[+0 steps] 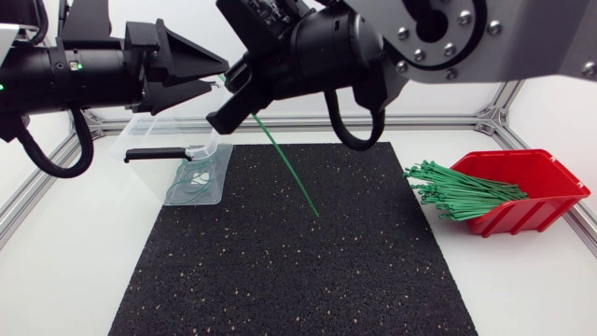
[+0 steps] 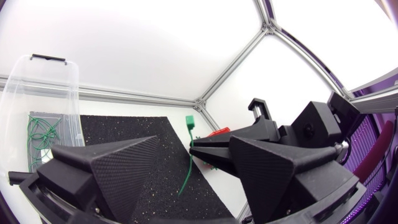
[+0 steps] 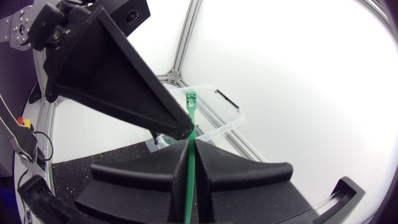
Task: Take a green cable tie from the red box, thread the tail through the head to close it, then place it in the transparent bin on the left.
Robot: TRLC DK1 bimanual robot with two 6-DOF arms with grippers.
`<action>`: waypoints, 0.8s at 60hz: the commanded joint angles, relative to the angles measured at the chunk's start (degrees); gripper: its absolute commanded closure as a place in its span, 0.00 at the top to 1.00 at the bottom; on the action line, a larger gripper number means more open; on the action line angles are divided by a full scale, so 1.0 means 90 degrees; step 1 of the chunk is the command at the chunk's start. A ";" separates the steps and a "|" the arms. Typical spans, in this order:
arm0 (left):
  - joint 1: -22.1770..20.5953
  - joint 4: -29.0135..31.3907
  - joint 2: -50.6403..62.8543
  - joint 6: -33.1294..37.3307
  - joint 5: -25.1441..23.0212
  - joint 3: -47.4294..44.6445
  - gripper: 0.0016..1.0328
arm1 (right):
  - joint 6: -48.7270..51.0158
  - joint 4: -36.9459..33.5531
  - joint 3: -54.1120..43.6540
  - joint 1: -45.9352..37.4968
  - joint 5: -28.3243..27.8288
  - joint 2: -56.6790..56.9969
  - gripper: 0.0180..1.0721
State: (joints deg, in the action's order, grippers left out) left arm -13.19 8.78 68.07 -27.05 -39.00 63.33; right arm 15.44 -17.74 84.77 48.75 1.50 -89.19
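Bright, even light pours from the white panels around the surface [image 1: 56, 280], which glare to blank white. A faint soft shadow lies beneath the red box [image 1: 534, 217]. Wrist views bow the frame rails [image 2: 236, 68].

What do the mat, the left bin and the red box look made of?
Mat: likely rubber granulate, matte black with pale flecks. Bin: clear plastic, slightly glossy; looped green ties show through its wall. Red box: probably moulded plastic, smooth, uniform colour.
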 commanded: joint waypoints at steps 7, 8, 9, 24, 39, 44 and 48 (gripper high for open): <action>0.0040 -0.0204 0.0122 -0.0286 -0.0061 0.0170 0.70 | -0.0173 0.0154 -0.0034 0.0013 -0.0020 -0.0178 0.05; 0.0040 -0.0252 0.0122 -0.0305 -0.0061 0.0151 0.69 | -0.0183 0.0164 -0.0044 0.0013 -0.0020 -0.0168 0.05; 0.0040 -0.0282 0.0122 -0.0315 -0.0061 0.0131 0.68 | -0.0192 0.0164 -0.0044 0.0013 -0.0020 -0.0168 0.05; 0.0050 -0.0575 0.0083 -0.0393 0.0066 -0.0123 0.55 | -0.0280 0.0272 -0.0122 -0.0007 -0.0020 -0.0149 0.05; 0.0011 -0.0760 0.0083 -0.0452 0.0115 -0.0250 0.46 | -0.0358 0.0330 -0.0112 -0.0016 -0.0010 -0.0139 0.05; 0.0001 -0.0760 0.0083 -0.0452 0.0115 -0.0279 0.44 | -0.0368 0.0359 -0.0112 -0.0026 -0.0010 -0.0139 0.05; 0.0001 -0.0790 0.0083 -0.0461 0.0125 -0.0289 0.40 | -0.0388 0.0369 -0.0112 -0.0036 -0.0010 -0.0159 0.05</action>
State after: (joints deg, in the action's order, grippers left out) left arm -13.19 2.55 68.47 -29.85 -38.09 62.30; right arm 13.23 -15.00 84.75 48.64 1.37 -89.34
